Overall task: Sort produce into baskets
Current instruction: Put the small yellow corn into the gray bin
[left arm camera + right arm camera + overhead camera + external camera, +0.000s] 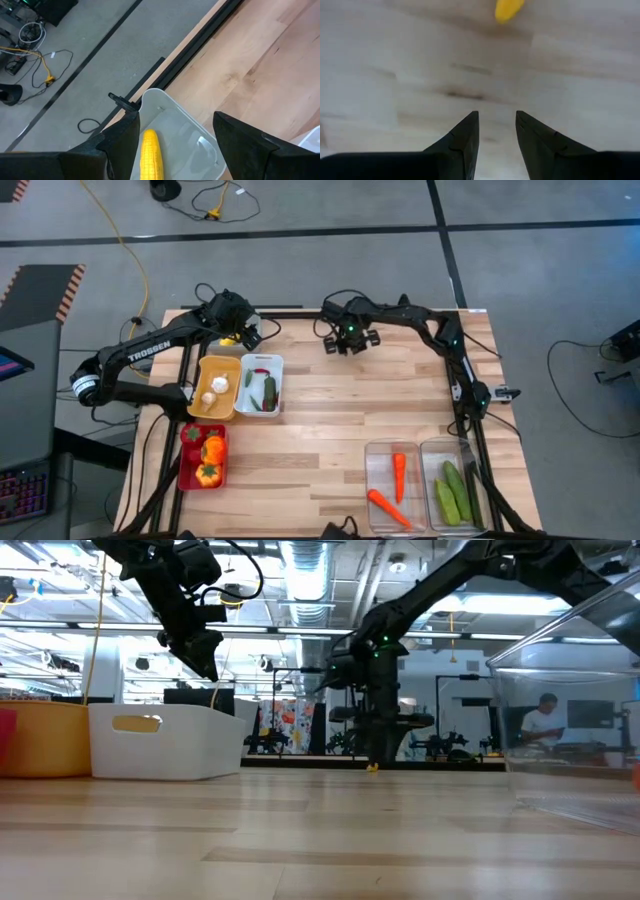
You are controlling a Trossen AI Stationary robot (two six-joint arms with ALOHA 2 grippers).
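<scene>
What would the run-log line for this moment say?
left gripper: open above grey bin, corn inside | right gripper: empty, over table near yellow piece

A pale wooden table (330, 430) with plank striping was seen at the centre of the high view, set on a grey floor (520, 270) crossed by dark lines. At centre left, a yellow basket (203, 372) with white garlic (220, 383) was shown beside a white basket (279, 385) in which a green cucumber (269, 392) and a red chili (261, 370) were held. At lower left, orange peppers (209, 460) were contained in a red basket (186, 470). At lower right, orange carrots (399, 476) and green cucumbers (452, 494) were seen in two clear baskets (372, 452). Both arms were dark; white lettering was carried on the left arm (150, 350). A yellow corn cob (150, 160) was seen in a grey basket (200, 130) in the left wrist view, and a yellow piece (507, 10) at the upper edge of the right wrist view.
</scene>
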